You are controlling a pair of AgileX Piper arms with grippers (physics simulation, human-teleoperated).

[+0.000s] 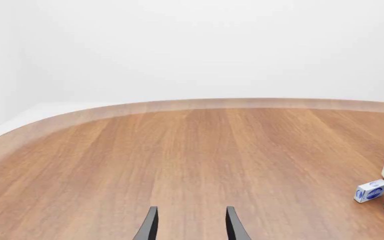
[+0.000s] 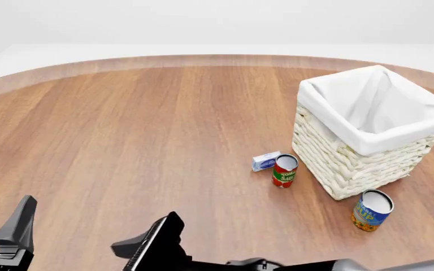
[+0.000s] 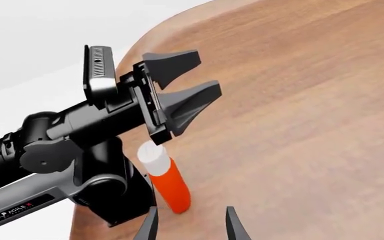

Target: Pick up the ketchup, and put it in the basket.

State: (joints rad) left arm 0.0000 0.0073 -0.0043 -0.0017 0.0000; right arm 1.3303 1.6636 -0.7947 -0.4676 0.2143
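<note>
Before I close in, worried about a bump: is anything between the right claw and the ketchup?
Nothing visible lies between the right claw and the ketchup. The left arm crowds close beside the bottle, though.

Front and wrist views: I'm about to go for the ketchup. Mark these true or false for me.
1. The red-orange ketchup bottle with a white cap already sits in the cream-white woven wicker basket with a white cloth liner. False: no bottle shows in the basket; the right wrist view shows it on the wooden table, below the left hand.
2. The right hand is open and holds nothing. True.
3. The red-and-green can touches the blue-and-yellow can. False: they stand apart; the red-and-green can is beside a small blue-and-white box.
4. The left hand is open. True.
</note>
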